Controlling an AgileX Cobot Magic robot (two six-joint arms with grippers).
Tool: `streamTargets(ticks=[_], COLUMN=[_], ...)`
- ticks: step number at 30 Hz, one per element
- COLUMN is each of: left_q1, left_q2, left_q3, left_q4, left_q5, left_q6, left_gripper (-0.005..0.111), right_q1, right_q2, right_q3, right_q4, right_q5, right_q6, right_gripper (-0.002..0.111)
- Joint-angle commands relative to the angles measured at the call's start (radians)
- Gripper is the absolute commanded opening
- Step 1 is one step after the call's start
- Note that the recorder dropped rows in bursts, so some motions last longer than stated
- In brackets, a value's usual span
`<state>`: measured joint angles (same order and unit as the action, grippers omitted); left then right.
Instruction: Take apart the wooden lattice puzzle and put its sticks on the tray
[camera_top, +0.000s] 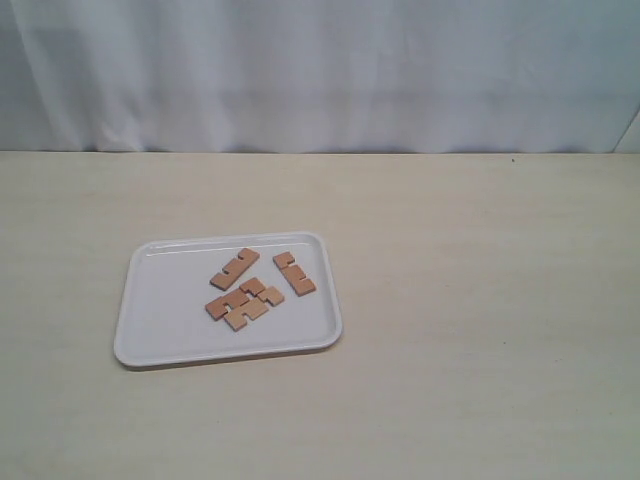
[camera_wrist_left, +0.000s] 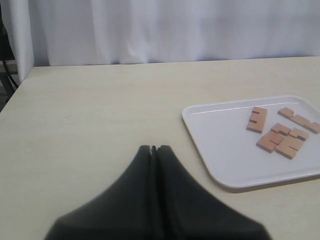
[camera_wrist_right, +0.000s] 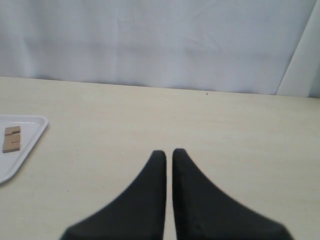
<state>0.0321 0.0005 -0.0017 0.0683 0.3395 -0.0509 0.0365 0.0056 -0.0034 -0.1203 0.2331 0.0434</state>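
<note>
The white tray (camera_top: 160, 320) lies on the left half of the table with the wooden sticks on it. One stick (camera_top: 235, 267) lies alone near the tray's middle and a second stick (camera_top: 294, 273) lies alone to its right. The other sticks (camera_top: 245, 302) lie bunched and touching in front of them; I cannot tell whether they still interlock, and no whole hash-shaped lattice shows. Neither gripper appears in the exterior view. My left gripper (camera_wrist_left: 153, 148) is shut and empty over bare table beside the tray (camera_wrist_left: 225, 155). My right gripper (camera_wrist_right: 168, 152) is shut and empty, well away from the tray corner (camera_wrist_right: 27, 142).
The pale wooden table (camera_top: 480, 300) runs back to a white curtain (camera_top: 320, 70). In the left wrist view the table's side edge (camera_wrist_left: 15, 92) shows, with a dark gap beyond it.
</note>
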Motion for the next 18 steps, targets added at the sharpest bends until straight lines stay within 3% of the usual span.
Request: streamTargets(ticks=[1, 18], left_q1=[0.002, 0.002], left_q2=[0.0, 0.0], left_q3=[0.002, 0.002], left_q4=[0.0, 0.0], left_q5=[-0.015, -0.015], left_q6=[0.001, 0.001], left_gripper=[0.0, 0.0], right_q1=[-0.004, -0.075], right_q2=[-0.006, -0.006], right_q3=[0.003, 0.003], right_q4=[-0.006, 0.012], right_q5=[0.006, 0.006], right_q6=[-0.006, -0.006], right_gripper=[0.004, 0.004])
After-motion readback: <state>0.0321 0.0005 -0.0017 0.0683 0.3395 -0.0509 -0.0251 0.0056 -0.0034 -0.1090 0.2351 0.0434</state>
